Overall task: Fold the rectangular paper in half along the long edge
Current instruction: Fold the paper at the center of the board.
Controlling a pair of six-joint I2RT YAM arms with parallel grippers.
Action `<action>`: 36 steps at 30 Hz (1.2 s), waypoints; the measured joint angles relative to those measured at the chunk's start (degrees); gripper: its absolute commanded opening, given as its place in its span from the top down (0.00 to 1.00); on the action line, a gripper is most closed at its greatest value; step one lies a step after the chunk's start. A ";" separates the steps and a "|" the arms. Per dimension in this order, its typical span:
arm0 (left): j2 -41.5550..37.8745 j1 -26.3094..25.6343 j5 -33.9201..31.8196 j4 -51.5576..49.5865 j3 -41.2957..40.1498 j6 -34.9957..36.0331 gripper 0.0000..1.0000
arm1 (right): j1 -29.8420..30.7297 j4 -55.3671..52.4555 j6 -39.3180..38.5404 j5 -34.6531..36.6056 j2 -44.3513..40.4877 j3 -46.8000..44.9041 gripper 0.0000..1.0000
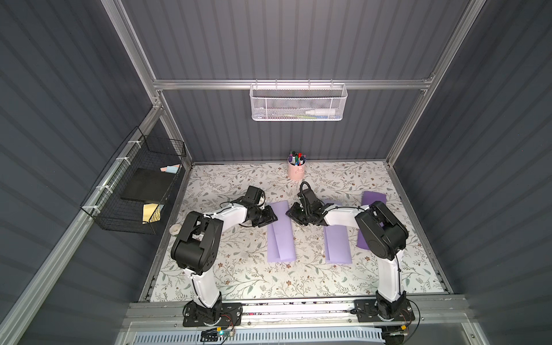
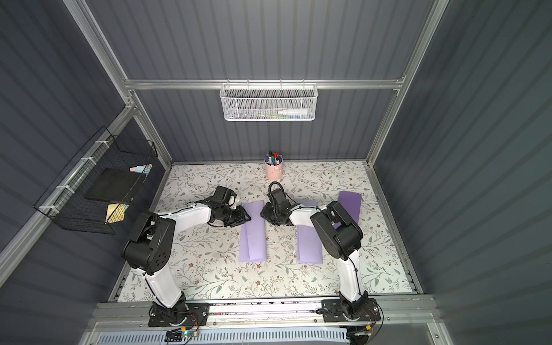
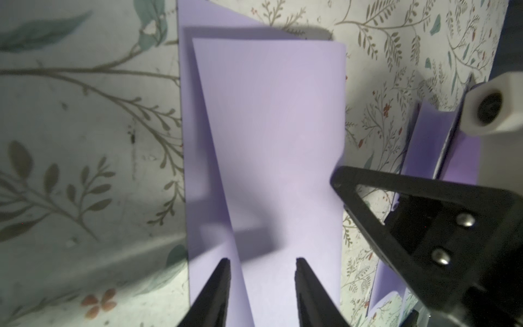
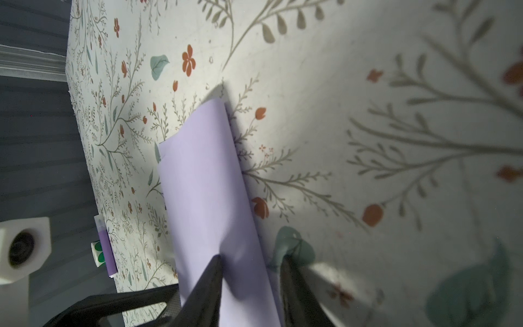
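Caught late in the fold, with paper (image 1: pixel 280 236) doubled but skewed on bench (image 1: pixel 239 283), left end effector (image 3: pixel 261 262) and right end effector (image 4: pixel 250 259) at its far end, jaws apart, clamping nothing; next, probably, squaring edges and pressing crease.

My lavender paper (image 1: pixel 281 239) lies flat on the floral desk (image 1: pixel 239 277), folded lengthwise. Its top flap sits askew, so a narrow wedge of the lower layer shows.

Left arm (image 1: pixel 230 213), right arm (image 1: pixel 340 215): white link shells, black rounded joint housings, thin black cables. Black base plates (image 1: pixel 233 310) on aluminium rail (image 1: pixel 298 309). Left gripper (image 3: pixel 261 263), right gripper (image 4: pixel 252 259): black tapered fingers; two silver screws (image 3: pixel 465 219).
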 measured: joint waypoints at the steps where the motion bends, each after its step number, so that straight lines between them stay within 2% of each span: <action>1: 0.00 0.00 0.15 0.11 -0.46 -0.28 0.60 | 0.00 -0.02 0.02 0.09 0.00 0.00 0.63; 16: -1.29 -1.11 2.95 6.95 -6.58 -5.64 0.69 | 0.07 -0.20 -0.02 0.42 -0.02 0.04 0.63; 27: -2.54 -1.57 3.37 8.09 -7.80 -7.50 0.85 | 0.11 -0.39 -0.02 0.42 -0.02 0.13 0.63; 32: -2.82 -1.57 3.37 8.09 -7.80 -7.78 1.00 | 0.11 -0.39 -0.04 0.42 -0.02 0.13 0.63; 36: -2.80 -1.57 3.37 8.11 -7.80 -7.85 1.00 | 0.11 -0.39 -0.04 0.42 -0.02 0.13 0.63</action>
